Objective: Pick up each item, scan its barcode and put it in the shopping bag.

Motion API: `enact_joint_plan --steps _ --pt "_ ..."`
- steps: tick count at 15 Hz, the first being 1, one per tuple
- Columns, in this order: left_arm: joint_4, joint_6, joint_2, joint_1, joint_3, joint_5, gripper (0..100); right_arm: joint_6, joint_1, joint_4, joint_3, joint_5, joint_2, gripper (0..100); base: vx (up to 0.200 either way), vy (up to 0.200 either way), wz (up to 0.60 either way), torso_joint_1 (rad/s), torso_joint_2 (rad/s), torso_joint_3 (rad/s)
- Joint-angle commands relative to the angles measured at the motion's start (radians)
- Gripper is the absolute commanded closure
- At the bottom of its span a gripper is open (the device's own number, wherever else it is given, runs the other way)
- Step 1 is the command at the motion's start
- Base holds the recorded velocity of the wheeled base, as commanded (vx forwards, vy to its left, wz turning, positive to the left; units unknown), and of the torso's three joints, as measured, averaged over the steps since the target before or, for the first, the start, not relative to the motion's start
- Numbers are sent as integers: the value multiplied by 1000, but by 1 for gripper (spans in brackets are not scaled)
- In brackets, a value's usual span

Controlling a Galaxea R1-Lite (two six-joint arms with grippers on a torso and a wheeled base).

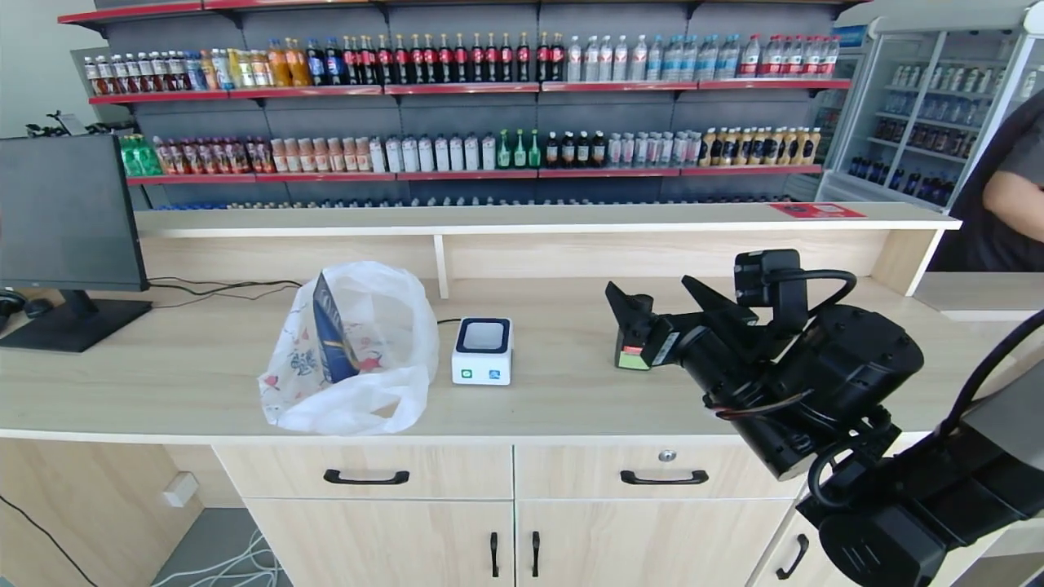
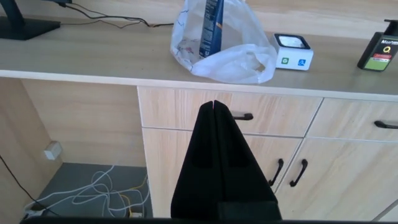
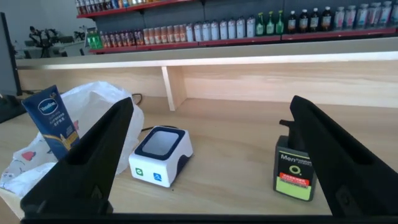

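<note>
Right gripper spread wide over the counter; left gripper pressed together.

1 small black pump bottle with a green and red label stands upright on the pale wooden counter beyond the right gripper's 2 fingers, ungripped. The white square scanner with a dark top sits just beside the white plastic shopping bag, which holds 1 upright blue carton. The left gripper hangs before the drawers.

Shop: drink shelves, fridge, checkout counter, scanner.
</note>
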Motion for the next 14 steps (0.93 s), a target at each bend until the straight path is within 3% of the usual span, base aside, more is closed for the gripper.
enact_joint_plan --steps 1,7,14 --pt "0 0 0 1 0 0 100 1 2 -1 0 0 4 0 0 -200 0 -2 -2 -2" --pt "0 0 0 1 0 0 100 1 2 -1 5 0 2 0 0 -200 0 4 1 6" --pt "0 -2 0 1 0 0 100 1 8 -1 9 -2 4 0 0 0 0 0 0 0"
